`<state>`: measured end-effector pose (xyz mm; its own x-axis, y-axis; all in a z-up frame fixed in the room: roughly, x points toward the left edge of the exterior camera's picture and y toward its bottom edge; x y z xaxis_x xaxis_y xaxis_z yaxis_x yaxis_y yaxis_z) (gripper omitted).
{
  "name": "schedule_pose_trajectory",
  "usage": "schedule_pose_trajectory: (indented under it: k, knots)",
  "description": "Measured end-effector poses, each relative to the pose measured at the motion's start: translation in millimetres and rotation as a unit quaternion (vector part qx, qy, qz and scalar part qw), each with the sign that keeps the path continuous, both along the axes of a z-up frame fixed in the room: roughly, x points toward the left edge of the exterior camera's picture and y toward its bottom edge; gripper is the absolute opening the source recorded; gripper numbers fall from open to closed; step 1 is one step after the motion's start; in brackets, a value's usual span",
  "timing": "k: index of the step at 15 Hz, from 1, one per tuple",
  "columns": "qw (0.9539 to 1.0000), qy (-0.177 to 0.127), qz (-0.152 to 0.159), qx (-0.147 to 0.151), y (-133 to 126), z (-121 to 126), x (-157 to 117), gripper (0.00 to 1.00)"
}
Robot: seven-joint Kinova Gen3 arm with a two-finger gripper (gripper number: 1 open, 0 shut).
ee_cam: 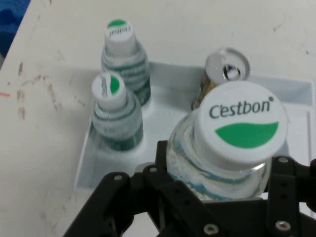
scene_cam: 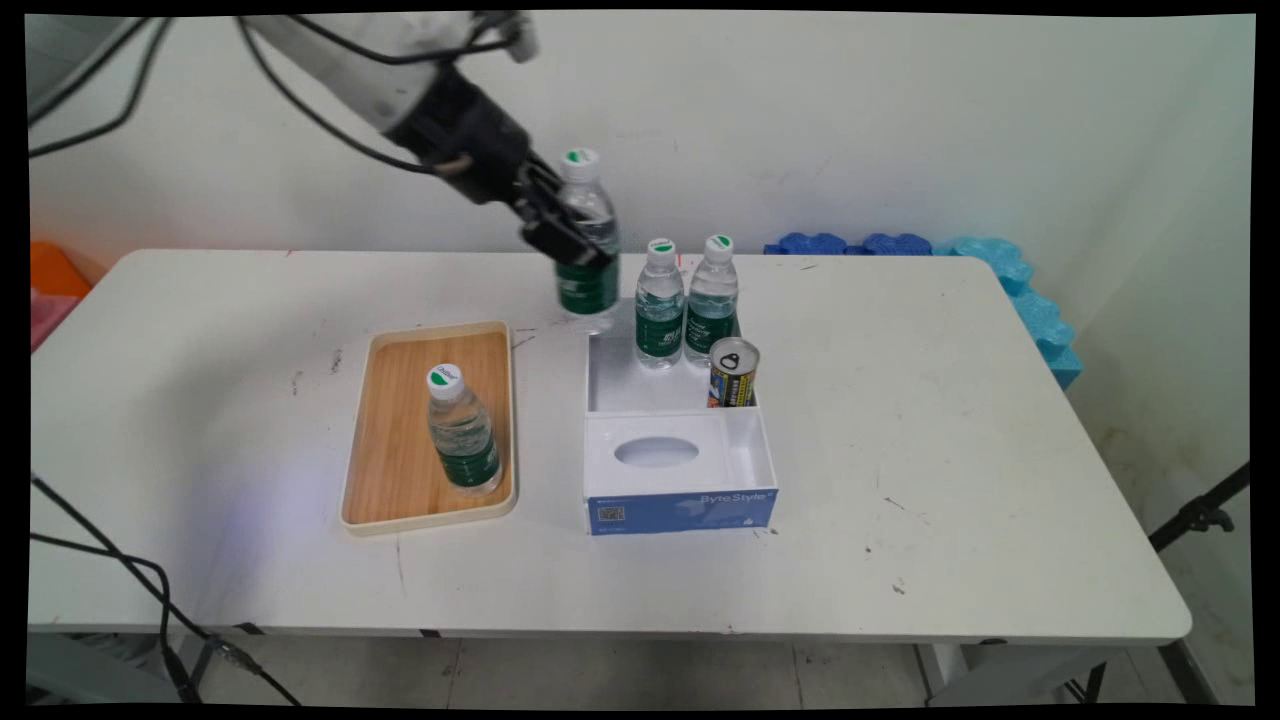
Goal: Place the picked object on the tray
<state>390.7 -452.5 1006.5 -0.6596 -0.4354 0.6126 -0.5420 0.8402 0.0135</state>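
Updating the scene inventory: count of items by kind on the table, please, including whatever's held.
Water bottles: 4 (one on the wooden tray, two in the white box, one held in the gripper)
Cans: 1
Wooden trays: 1
White boxes: 1
Total: 7

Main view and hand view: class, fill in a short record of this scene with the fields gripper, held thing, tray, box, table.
gripper: gripper shut on a bottle, raised above the table
held thing: held bottle, upright, green label, white cap reading Cestbon
tray: wooden tray with one bottle standing on it
box: white box; two bottles and a can in its far compartment
table: white table; blue foam at its far right edge
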Motion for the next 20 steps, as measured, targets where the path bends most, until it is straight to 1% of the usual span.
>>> schedule_pose_trajectory:
  k: [1, 3, 5, 6, 9, 11, 15, 20]
  knots:
    - [1.0, -0.002, -0.002, 0.0, 4, 2, 7, 0.0]
    - [1.0, -0.008, -0.005, 0.001, 18, 5, 32, 0.0]
    - [0.9998, -0.018, -0.005, 0.005, 31, 3, 56, 0.0]
    - [0.9997, -0.021, -0.004, 0.007, 36, 2, 64, 0.0]
    - [0.9992, -0.037, 0.004, 0.014, 58, -8, 98, 0.0]
    - [0.9987, -0.045, 0.009, 0.02, 71, -17, 116, 0.0]
    - [0.998, -0.05, 0.012, 0.036, 95, -34, 137, 0.0]
    - [0.9977, -0.048, 0.007, 0.048, 120, -56, 147, 0.0]
